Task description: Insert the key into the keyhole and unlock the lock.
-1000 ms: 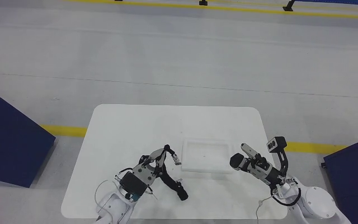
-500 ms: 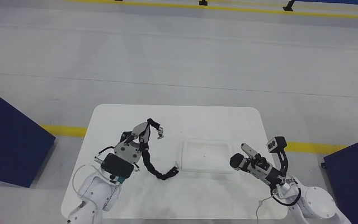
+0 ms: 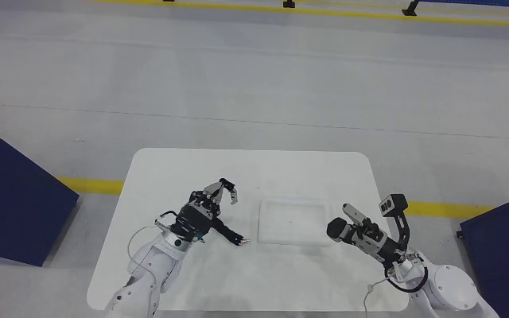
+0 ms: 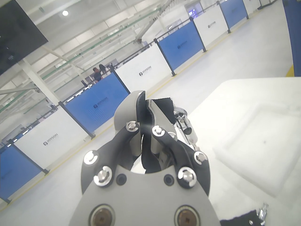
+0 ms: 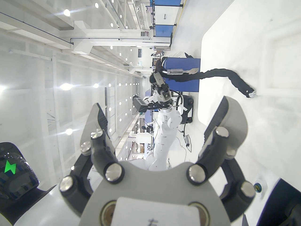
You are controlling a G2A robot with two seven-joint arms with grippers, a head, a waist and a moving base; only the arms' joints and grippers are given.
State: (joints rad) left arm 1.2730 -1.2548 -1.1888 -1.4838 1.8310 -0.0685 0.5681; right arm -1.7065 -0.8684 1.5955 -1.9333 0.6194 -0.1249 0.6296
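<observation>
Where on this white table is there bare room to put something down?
The white table is bare along its far edge, beyond the white shallow tray, and in its far left corner. Crowded: the tray's left rim, where the left gripper holds the black sleeved cable, and its right rim, by the open right gripper.

Left rim of tray (image 3: 263,219) was barred by black cable lock (image 3: 225,231), hung from left gripper (image 3: 225,189) to the table (image 3: 199,167). Passage was left along table's far side & over tray.
</observation>
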